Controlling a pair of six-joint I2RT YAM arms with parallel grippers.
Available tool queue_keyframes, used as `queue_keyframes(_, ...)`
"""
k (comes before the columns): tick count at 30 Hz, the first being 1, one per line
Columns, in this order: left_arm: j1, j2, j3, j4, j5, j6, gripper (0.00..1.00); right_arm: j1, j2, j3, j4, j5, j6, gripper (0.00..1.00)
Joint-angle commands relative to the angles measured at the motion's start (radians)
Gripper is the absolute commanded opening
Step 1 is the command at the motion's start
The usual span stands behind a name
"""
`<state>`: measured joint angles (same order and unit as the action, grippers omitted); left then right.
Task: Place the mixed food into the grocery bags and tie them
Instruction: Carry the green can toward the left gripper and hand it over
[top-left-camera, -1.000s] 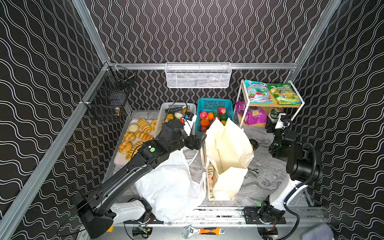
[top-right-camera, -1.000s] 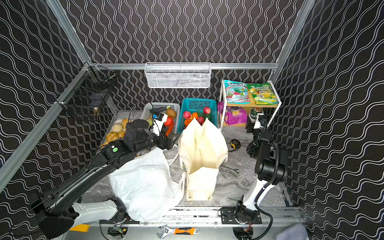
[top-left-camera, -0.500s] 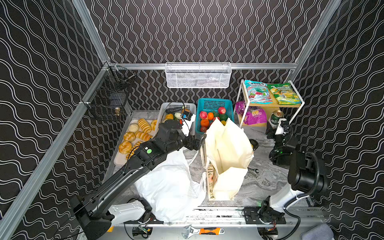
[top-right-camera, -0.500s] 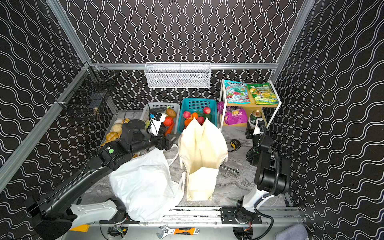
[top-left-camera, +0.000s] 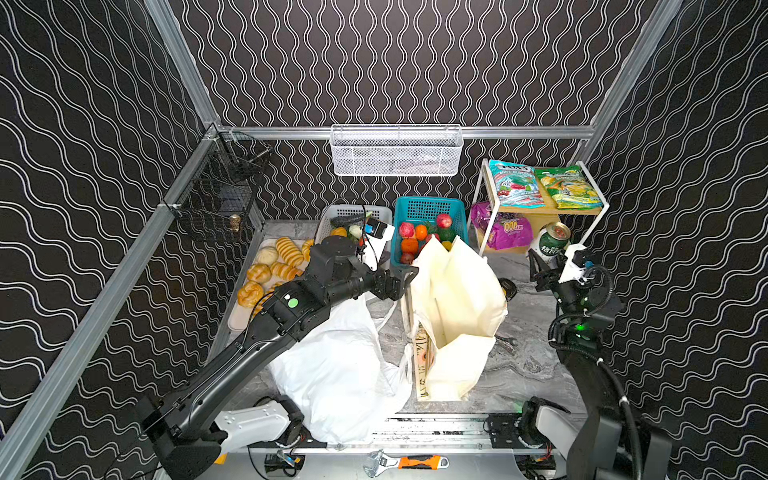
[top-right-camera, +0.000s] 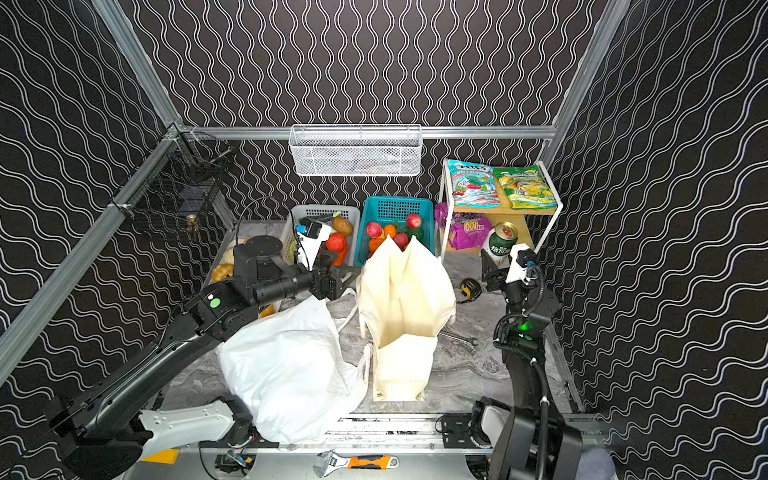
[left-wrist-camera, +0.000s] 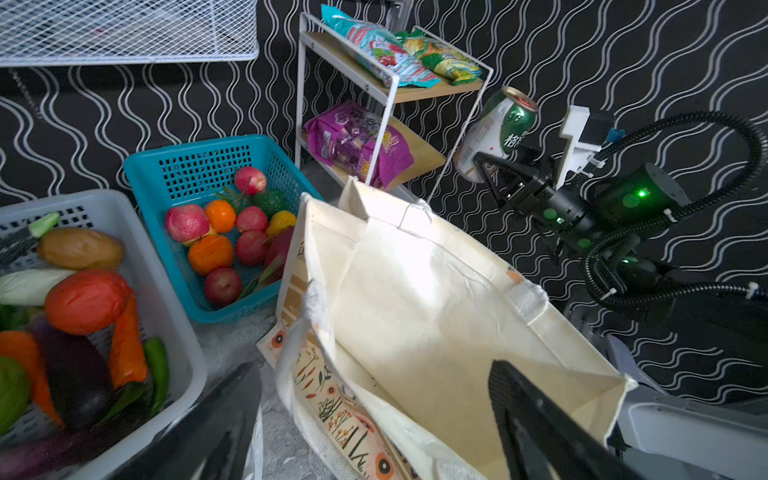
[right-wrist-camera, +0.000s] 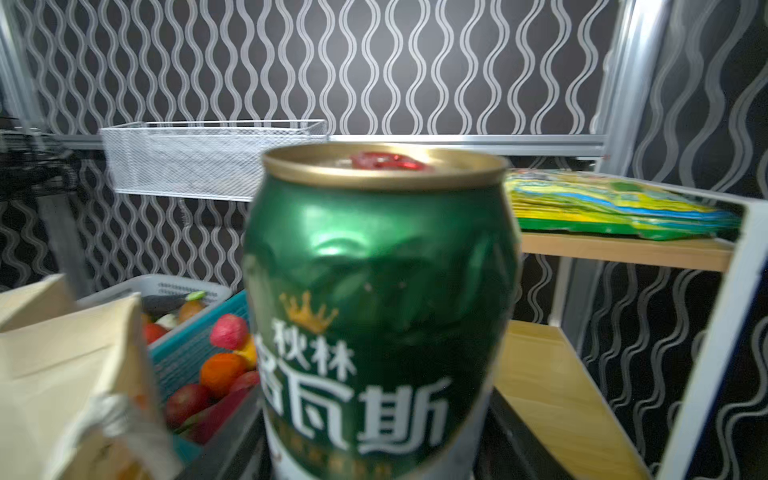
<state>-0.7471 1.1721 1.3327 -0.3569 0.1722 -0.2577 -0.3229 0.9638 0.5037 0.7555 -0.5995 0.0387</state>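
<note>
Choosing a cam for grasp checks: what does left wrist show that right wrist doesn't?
Left wrist only: the right gripper, side-on, clamped on the green can; inside the cream tote; the purple packet. Right wrist only: the can's crown logo and dented front, close up. Both: the can, the tote, the teal basket, the wire basket.
</note>
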Motion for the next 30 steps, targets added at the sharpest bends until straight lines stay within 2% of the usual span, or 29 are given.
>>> queue_keyframes(1, 0.002, 0.038, 0.047, 0.063, 0.113, 0.041, 0.89, 0.028, -0.103, 0.036, -0.197, -0.204, 0.049, 0.47)
queue_keyframes(5, 0.001, 0.099, 0.09, 0.094, 0.213, 0.043, 0.89, 0.133, -0.203, 0.099, -0.405, -0.257, 0.016, 0.46)
queue_keyframes(10, 0.0, 0.189, 0.198, 0.104, 0.346, 0.043, 0.9, 0.303, -0.25, 0.17, -0.536, -0.219, -0.006, 0.44)
queue_keyframes(12, -0.009, 0.237, 0.279, 0.053, 0.387, 0.062, 0.93, 0.354, -0.248, 0.206, -0.584, -0.21, -0.018, 0.43)
queue_keyframes(19, -0.083, 0.367, 0.487, -0.122, 0.35, 0.165, 0.97, 0.473, -0.212, 0.294, -0.706, -0.178, -0.1, 0.43)
queue_keyframes(25, -0.13, 0.48, 0.647, -0.272, 0.28, 0.229, 0.97, 0.518, -0.196, 0.282, -0.664, -0.164, -0.167, 0.44)
queue_keyframes(28, -0.139, 0.504, 0.677, -0.292, 0.298, 0.239, 0.97, 0.531, -0.175, 0.311, -0.714, -0.161, -0.217, 0.44)
queue_keyframes(30, -0.143, 0.521, 0.7, -0.321, 0.265, 0.253, 0.97, 0.54, -0.17, 0.321, -0.74, -0.165, -0.258, 0.44)
